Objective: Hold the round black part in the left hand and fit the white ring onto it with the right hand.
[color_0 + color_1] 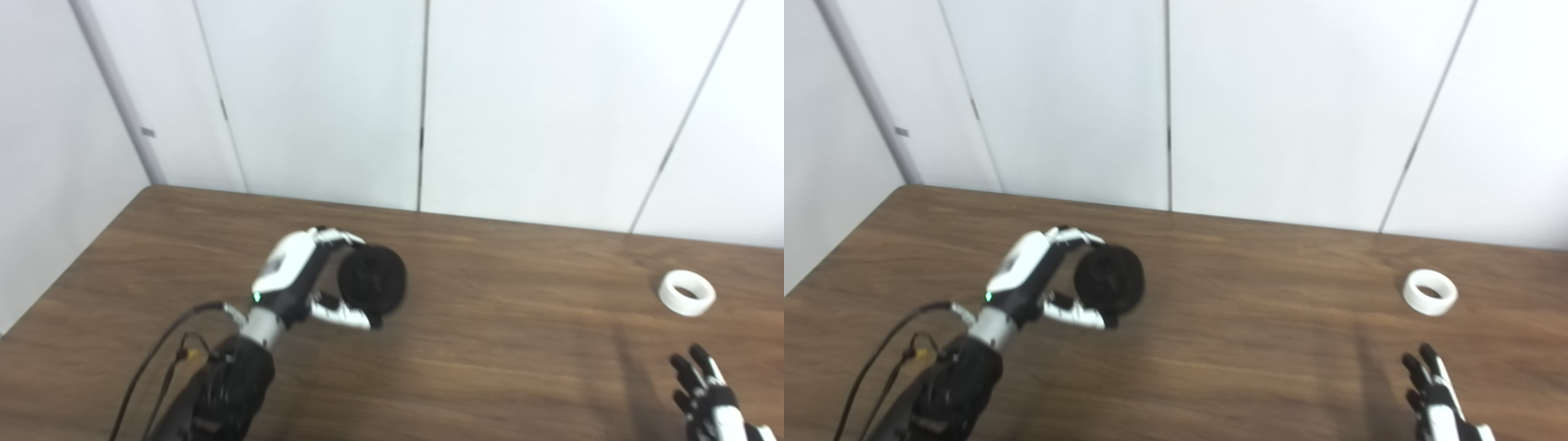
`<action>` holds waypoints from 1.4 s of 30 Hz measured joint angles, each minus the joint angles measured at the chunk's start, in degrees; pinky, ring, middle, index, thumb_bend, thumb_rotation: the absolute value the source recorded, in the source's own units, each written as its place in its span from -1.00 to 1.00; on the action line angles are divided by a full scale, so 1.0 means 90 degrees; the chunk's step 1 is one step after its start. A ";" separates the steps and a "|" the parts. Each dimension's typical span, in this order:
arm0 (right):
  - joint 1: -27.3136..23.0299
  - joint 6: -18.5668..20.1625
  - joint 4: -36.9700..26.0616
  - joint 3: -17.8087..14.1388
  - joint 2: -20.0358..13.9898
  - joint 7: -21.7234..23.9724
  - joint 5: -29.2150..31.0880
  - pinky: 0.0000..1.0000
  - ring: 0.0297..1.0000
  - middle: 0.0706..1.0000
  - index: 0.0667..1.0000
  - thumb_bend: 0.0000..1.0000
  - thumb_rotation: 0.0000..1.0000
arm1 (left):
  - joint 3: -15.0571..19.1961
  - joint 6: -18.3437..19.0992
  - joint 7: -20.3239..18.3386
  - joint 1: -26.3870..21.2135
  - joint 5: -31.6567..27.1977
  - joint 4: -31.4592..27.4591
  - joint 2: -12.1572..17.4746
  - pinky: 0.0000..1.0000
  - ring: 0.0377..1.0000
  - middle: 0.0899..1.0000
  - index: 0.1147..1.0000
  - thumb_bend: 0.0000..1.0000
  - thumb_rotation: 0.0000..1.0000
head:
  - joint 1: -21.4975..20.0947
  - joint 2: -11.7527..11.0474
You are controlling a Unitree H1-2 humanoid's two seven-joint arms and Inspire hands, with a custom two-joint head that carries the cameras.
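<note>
Lying beyond right hand (pixel 704 392): white ring (pixel 686 292)

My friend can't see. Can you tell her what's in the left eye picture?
The left robot hand holds a round black plastic part over a brown wooden table. A small white ring lies on the table far to the right, and the open right robot hand waits near it, not touching.

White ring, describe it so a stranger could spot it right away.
Look at the brown wooden table, toward its far right side. The white ring lies flat there, alone, just beyond the open right hand. It is the only white loose thing; the other part is black.
</note>
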 measured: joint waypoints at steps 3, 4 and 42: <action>-0.0020 0.0163 -0.0098 0.0135 0.0000 -0.0117 -0.0030 1.00 1.00 0.89 0.98 0.00 1.00 | -0.0292 -0.0229 -0.0109 0.0165 0.0268 -0.0085 -0.0185 1.00 0.75 0.49 -0.17 0.04 -0.88 | -0.0224 0.0097; -0.0029 0.0182 -0.0143 0.0169 0.0000 -0.0153 -0.0043 1.00 1.00 0.88 0.97 0.00 1.00 | -0.0346 -0.0295 -0.0148 0.0229 0.0319 -0.0095 -0.0279 1.00 0.74 0.49 -0.17 0.05 -0.89 | -0.0254 0.0107; -0.0170 0.0463 -0.0170 0.0536 -0.0038 -0.0543 -0.0093 1.00 0.91 0.77 0.87 0.26 1.00 | -0.0693 -0.0438 -0.1164 0.1109 0.1002 -0.0094 -0.1001 1.00 0.77 0.53 -0.17 0.05 -0.89 | -0.1211 0.1064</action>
